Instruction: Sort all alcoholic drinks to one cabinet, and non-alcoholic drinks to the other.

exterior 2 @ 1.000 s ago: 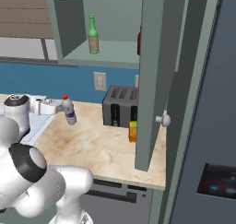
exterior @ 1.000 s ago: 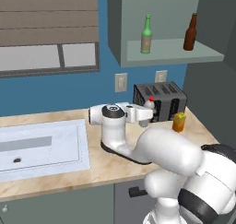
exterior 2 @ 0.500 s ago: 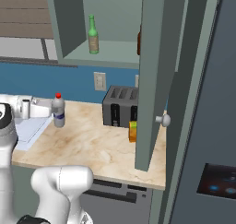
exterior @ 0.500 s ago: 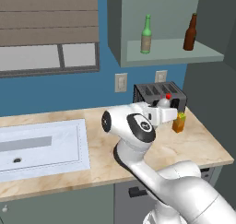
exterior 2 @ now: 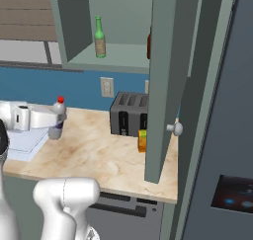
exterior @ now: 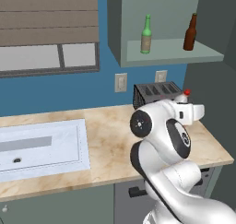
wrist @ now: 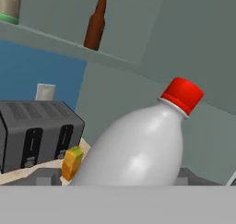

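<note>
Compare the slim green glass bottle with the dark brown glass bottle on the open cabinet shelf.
The slim green glass bottle is green with a broad beige label; the dark brown glass bottle is brown, its label too small to make out. The green one stands toward the shelf's left, the brown one toward its right. Both stand upright on the same shelf, apart, and are slim and long-necked.

Base cams flank arm; share toaster (exterior: 156, 93), cabinet (exterior 2: 118, 54).
</note>
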